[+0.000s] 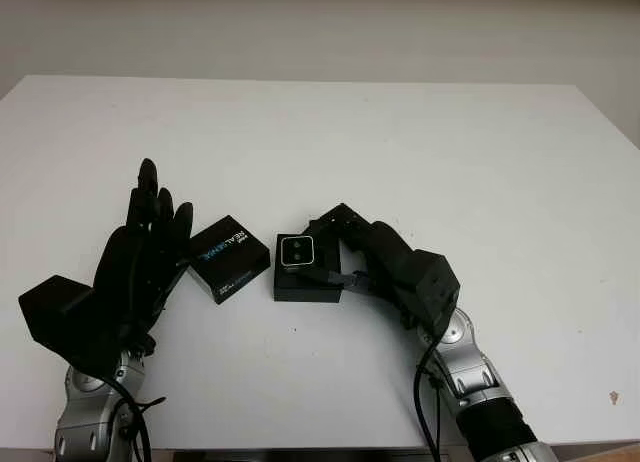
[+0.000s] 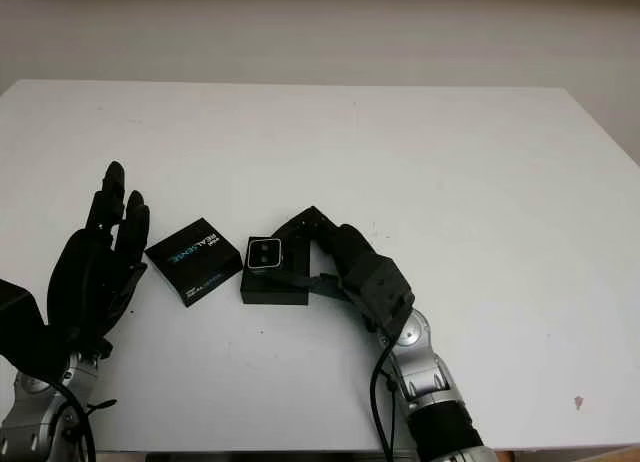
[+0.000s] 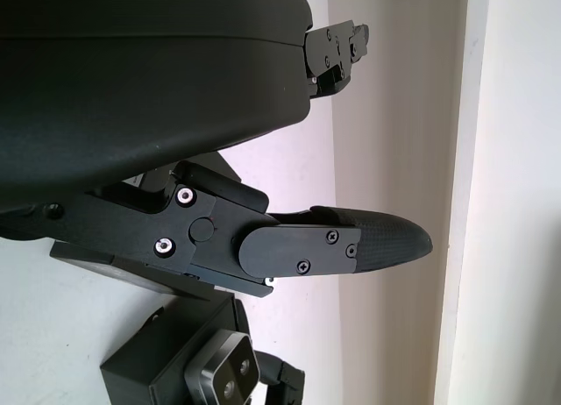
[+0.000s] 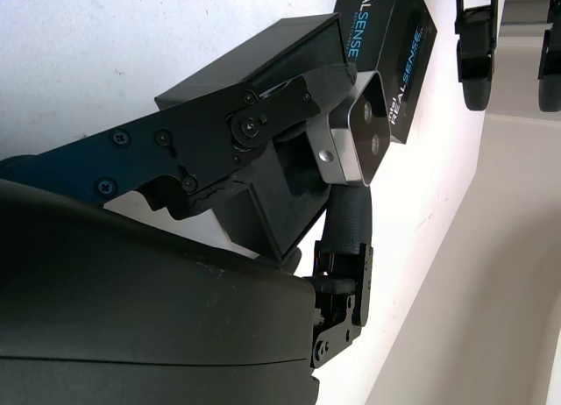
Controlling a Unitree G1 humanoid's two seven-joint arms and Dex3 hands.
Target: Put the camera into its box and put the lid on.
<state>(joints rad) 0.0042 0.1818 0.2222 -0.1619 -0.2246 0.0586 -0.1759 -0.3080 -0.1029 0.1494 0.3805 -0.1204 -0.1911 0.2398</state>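
Broadly, a white table (image 1: 420, 152) filled the space, its far edge meeting a pale wall (image 1: 320, 27). Near the front edge the left hand (image 1: 135, 267) hovered with fingers extended and holding nothing, just beside the black lid (image 1: 229, 258). Beside the lid sat the open black box (image 1: 305, 280), where the right hand (image 1: 345, 250) pinched the silver camera (image 1: 298, 250) over the opening.
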